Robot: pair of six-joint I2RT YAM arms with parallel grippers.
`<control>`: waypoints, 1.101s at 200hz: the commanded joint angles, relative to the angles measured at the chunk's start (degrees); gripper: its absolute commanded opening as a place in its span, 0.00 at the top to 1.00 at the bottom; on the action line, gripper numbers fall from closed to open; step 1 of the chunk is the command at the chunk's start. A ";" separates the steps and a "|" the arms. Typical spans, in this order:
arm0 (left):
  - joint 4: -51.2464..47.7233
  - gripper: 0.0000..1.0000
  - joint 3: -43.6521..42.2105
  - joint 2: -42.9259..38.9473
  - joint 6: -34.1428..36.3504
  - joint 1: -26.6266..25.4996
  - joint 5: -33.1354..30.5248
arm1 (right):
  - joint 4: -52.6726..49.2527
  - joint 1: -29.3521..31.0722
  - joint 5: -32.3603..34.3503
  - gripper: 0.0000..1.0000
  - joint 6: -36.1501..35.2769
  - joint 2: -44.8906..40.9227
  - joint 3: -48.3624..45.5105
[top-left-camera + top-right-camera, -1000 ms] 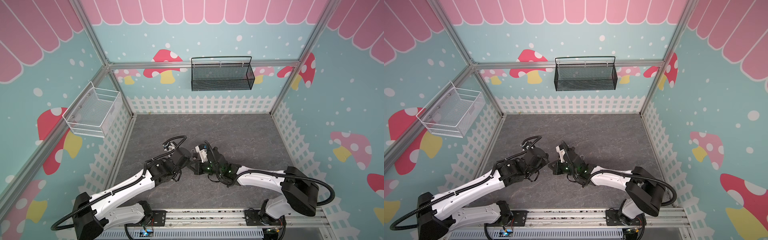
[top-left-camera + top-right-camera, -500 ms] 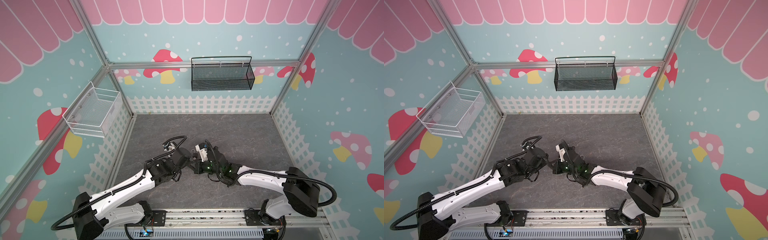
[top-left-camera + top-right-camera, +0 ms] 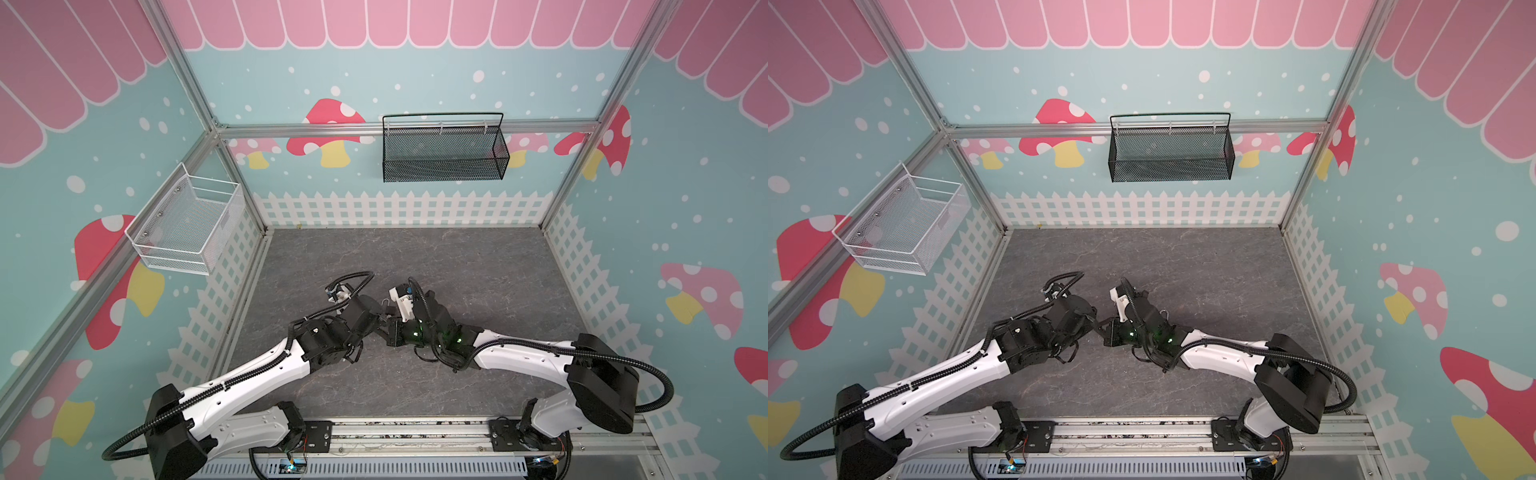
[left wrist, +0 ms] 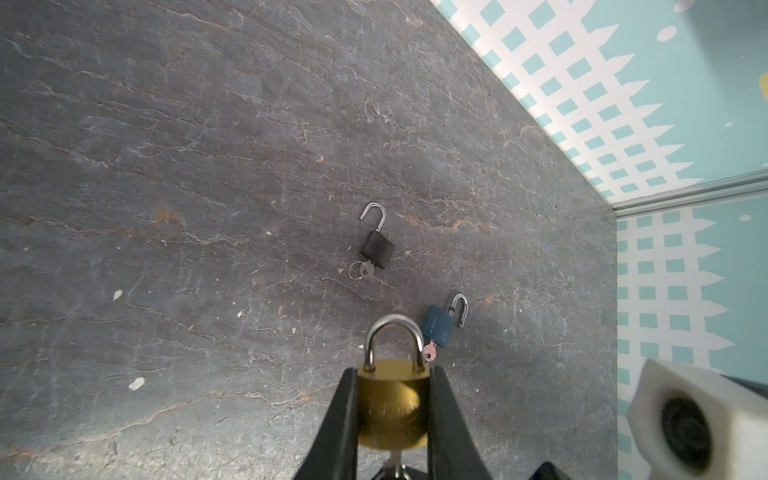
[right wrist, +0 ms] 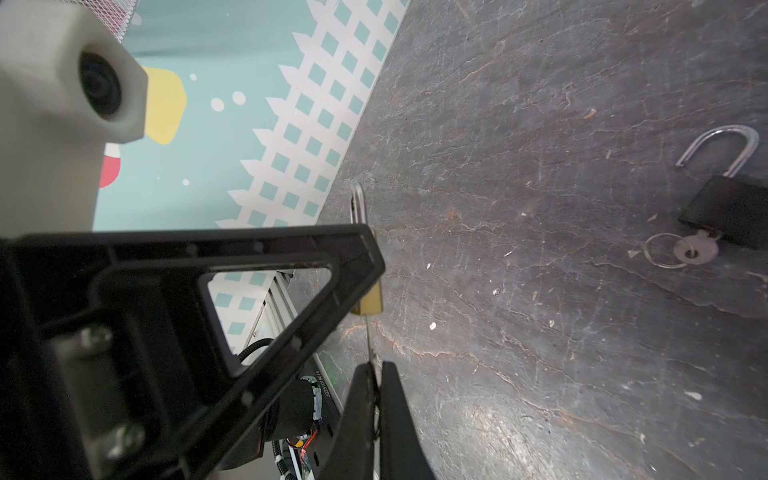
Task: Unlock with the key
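**A:** Any change over the last second?

**B:** Almost none. In both top views the arms sit where they were, and neither grip has altered. The lock (image 4: 392, 409) still has its shackle (image 4: 392, 338) seated, both legs in the body.

**A:** What does that mean for the task?

**B:** My judgement is that insertion looks done and the turn does not. I can make out no roll of the right wrist, so I'm counting it as not yet unlocked.

**A:** Gripper states?

**B:** The left gripper (image 4: 392, 374) is closed partway onto the brass lock, one jaw flat on each side, with the shackle pointing away from the wrist. The right gripper (image 5: 376, 368) is pinched tight on the head of the key (image 5: 368, 340). The blade shows edge-on in the right wrist view.

**A:** Where is the key relative to the lock?

**B:** The blade runs straight from the right gripper into the lock's underside. I can't tell how deep it goes. The lock hangs clear of the table (image 4: 166, 166), between the two wrists and towards the front middle.

**A:** Anything else nearby?

**B:** A black lock (image 4: 376, 249) and a blue lock (image 4: 436, 326) lie on the table beyond. Each has its shackle sprung and a key in it. Neither is touched.
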 commanded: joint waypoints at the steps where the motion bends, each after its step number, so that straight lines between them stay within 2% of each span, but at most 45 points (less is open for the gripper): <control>1: -0.21 1.00 0.46 0.09 -0.96 -0.10 0.25 | 0.24 0.24 1.74 1.00 -0.03 1.06 2.01; 36: 0.09 1.00 0.38 -0.13 -0.44 -0.10 1.52 | 0.33 -0.08 2.33 1.00 -0.07 0.89 2.05; 74: -1.01 1.00 0.68 1.53 1.67 -0.95 4.83 | 0.02 -0.63 4.74 1.00 -3.30 -1.76 3.14; 103: 1.81 1.00 0.34 2.43 1.77 -2.37 11.69 | 1.65 -1.14 7.48 1.00 -3.96 -4.49 3.10; 144: 2.53 1.00 1.48 0.92 2.52 -3.79 13.77 | 6.00 -2.04 5.07 1.00 -2.47 -7.52 1.75; 167: 4.79 1.00 0.05 -1.70 1.62 -3.71 12.81 | 9.90 -2.70 0.72 1.00 -0.13 -8.41 0.08; 198: 8.38 1.00 -2.16 -4.14 1.15 -2.32 13.85 | 21.22 -4.34 -11.22 1.00 4.09 -8.38 -2.54; 220: 8.55 1.00 -2.98 -5.35 1.50 -0.80 14.26 | 25.43 -5.19 -18.26 1.00 6.98 -7.78 -3.12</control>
